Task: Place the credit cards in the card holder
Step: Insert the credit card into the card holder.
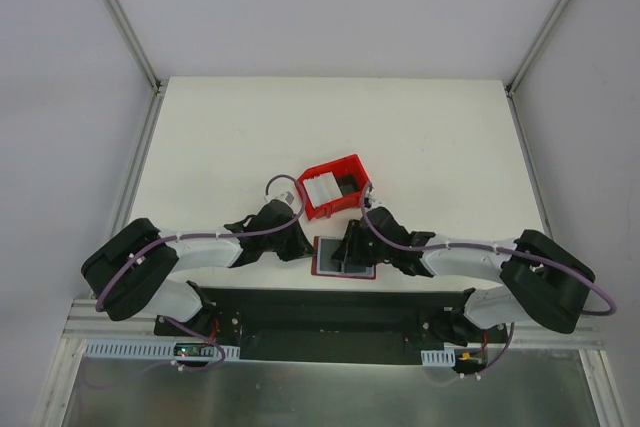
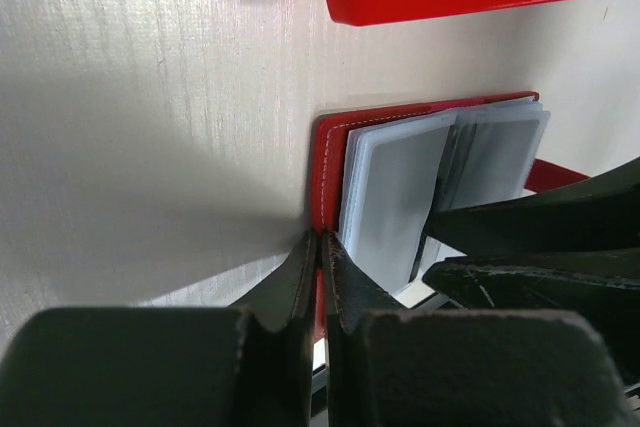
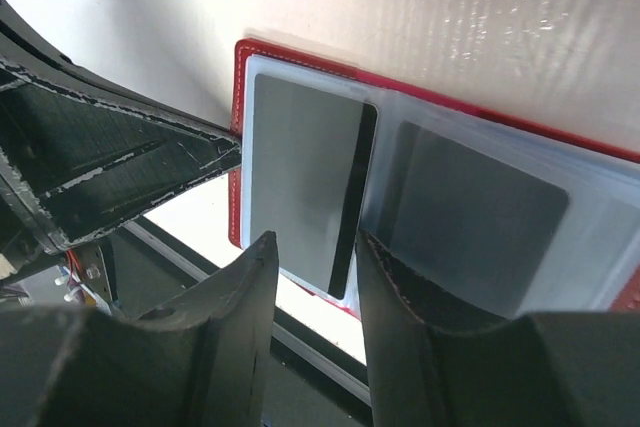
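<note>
Lying lengthwise before parted right fingers (image 3: 232, 319), a credit card (image 3: 300, 182) is seen; the card holder (image 2: 327, 167) is clamped by left fingers (image 2: 347, 297).

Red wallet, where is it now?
In the top view, the red wallet lies open at the table's near edge, centre, just nearer than the red bin.

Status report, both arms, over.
Left gripper, jaws shut on card holder edge. Right gripper, jaws open over a dark-striped card at the holder. Whitish cards wait in red bin. Nothing in the way.
</note>
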Available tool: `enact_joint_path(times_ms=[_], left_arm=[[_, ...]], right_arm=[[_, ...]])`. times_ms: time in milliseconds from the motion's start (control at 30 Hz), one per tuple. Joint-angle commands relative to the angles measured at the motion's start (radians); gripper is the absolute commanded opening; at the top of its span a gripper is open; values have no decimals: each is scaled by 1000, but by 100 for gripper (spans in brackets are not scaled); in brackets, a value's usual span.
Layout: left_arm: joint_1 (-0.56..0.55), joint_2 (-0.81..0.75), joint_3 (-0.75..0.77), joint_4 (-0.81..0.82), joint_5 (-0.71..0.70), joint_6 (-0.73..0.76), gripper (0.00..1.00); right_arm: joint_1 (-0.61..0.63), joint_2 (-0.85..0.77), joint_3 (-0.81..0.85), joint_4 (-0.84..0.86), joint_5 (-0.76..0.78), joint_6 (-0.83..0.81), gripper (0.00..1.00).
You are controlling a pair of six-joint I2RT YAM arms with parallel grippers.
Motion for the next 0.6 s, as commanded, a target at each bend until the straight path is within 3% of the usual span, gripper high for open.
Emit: enact_joint_path(times_ms=[0,333,567], left_arm=[[6,21,-40,-133,-40,17,0],[6,10,-40,-135,-41,16,0],[6,-10,-34,-150,-55,25,0]], right_arm=[[14,61,64,22,-58,-30,38],[28,101,146,16,-84,-60,29],[28,-24,160,-110,-6,-151,42]])
